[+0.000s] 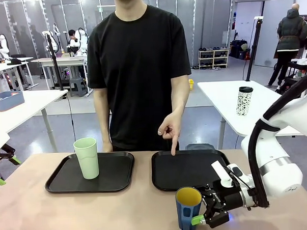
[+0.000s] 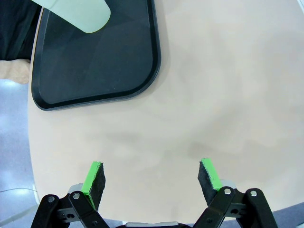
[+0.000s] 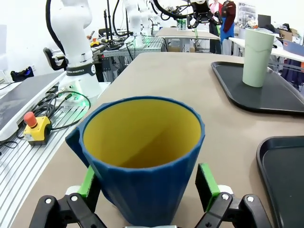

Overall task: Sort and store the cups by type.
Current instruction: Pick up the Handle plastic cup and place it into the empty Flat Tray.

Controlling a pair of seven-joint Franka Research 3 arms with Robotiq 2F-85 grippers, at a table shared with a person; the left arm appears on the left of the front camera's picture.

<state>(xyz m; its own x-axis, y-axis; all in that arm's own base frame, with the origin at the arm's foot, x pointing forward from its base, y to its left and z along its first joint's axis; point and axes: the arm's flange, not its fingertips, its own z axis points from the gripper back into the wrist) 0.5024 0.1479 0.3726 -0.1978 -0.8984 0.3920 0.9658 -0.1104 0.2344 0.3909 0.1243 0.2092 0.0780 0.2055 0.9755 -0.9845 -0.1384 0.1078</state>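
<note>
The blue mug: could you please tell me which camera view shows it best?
The right wrist view: the blue mug is close up between the right hand's open fingers, its yellow inside and handle plain. The front view shows the mug small at the table's near edge, beside that hand.

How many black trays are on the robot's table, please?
2. The left tray holds the green tumbler; the right tray lies under the person's pointing hand, beyond the blue mug.
</note>
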